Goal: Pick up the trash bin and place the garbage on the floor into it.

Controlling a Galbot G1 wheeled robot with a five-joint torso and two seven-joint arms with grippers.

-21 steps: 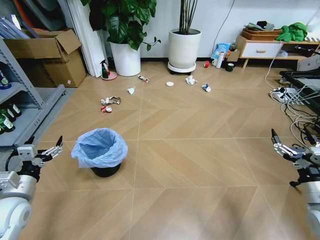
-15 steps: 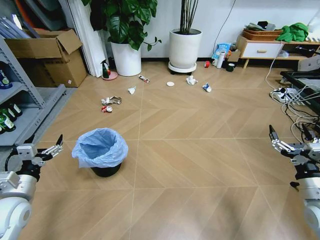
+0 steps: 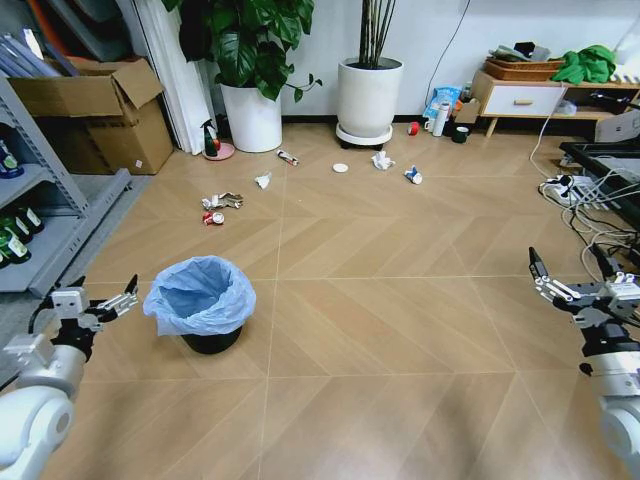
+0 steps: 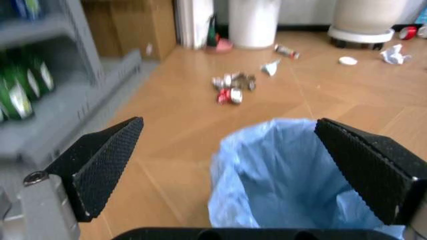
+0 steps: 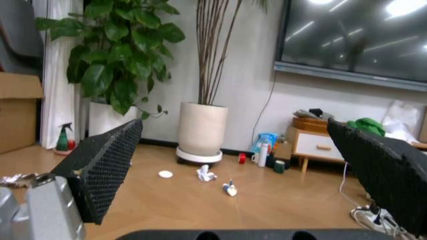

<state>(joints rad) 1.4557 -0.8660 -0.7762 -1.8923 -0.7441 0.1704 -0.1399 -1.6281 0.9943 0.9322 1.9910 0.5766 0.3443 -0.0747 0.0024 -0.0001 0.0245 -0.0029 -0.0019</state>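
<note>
Tan chevron floor (image 3: pixel 400 320) spreads out, with the garbage (image 3: pixel 221 207) scattered far ahead of both grippers, near the plant pots (image 3: pixel 368 97). Left gripper (image 3: pixel 98 300) hangs with its fingers spread wide, the bin (image 3: pixel 199 303) just beside it, untouched. Right gripper (image 3: pixel 567 277) hovers wide apart too, holding nothing, well away from the bin.

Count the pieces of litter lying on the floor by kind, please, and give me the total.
Crumpled white paper wads: 2
Printed wrappers: 2
Crushed red-white can: 1
White round lid: 1
Blue-white packet: 1
Total: 7
</note>
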